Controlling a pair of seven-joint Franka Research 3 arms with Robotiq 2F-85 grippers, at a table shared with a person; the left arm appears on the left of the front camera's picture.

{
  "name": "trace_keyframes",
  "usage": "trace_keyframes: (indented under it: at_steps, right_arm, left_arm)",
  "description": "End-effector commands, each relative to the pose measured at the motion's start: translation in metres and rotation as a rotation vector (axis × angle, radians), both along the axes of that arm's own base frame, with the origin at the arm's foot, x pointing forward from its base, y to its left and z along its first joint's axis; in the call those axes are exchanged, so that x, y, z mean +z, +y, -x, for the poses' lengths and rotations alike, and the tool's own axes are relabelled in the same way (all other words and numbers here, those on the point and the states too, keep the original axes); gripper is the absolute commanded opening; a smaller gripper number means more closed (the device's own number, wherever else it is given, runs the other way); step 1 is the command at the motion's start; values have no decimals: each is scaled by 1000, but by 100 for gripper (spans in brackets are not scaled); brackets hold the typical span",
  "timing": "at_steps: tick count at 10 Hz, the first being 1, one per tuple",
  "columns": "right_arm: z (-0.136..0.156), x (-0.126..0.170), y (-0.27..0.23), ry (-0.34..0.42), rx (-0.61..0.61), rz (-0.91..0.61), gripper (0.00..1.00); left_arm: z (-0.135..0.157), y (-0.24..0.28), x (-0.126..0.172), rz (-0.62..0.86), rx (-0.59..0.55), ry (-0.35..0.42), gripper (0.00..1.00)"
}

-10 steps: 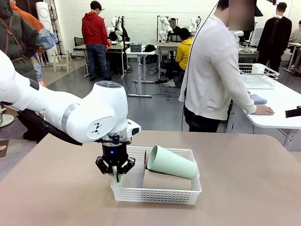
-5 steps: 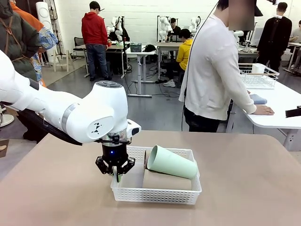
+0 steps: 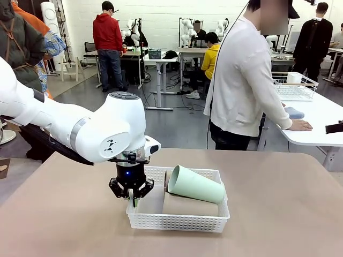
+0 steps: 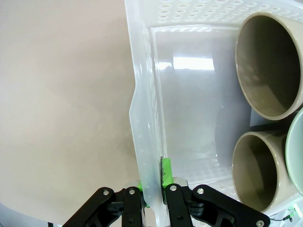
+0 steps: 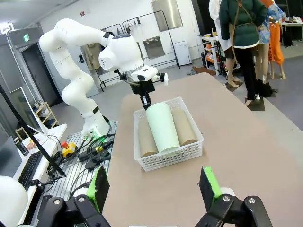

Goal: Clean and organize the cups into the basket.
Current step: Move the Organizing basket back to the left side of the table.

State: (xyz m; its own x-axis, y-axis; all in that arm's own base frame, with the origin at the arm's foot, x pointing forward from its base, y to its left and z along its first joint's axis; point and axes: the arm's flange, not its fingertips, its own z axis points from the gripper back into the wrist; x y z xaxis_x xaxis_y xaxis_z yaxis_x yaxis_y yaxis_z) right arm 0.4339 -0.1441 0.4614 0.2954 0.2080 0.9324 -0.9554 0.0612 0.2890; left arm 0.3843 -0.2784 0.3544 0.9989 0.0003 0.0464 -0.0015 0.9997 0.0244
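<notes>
the left pincer (image 3: 132, 199) points straight down at the left end of the white basket (image 3: 177, 220), its fingers pinched narrow on that end wall, one pad inside and one outside. right of it, inside the basket, lie two tan cups (image 5: 183, 127) side by side with the mint green cup (image 3: 195, 185) stacked across them. the right pincer (image 5: 154, 189) is spread wide above the table (image 3: 278, 214), well apart from the basket.

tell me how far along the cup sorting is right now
Looks nearly done: the mint green cup lies on its side across two tan cups in the white basket. In hand: the left end effector is shut on the basket's end wall. The right end effector hangs open and empty above the table. Left: probably only releasing or shifting the basket.
</notes>
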Motion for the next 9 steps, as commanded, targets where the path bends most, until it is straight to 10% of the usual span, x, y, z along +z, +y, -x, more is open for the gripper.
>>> trace_keyframes:
  at_steps: [1,9]
  right_arm:
    - [1,0,0,2,7,-9,100]
    - [-5,-12,-27,64,2,12,100]
  left_arm:
    - [1,-1,2,-2,4,-8,0]
    - [1,-1,2,-2,4,-8,0]
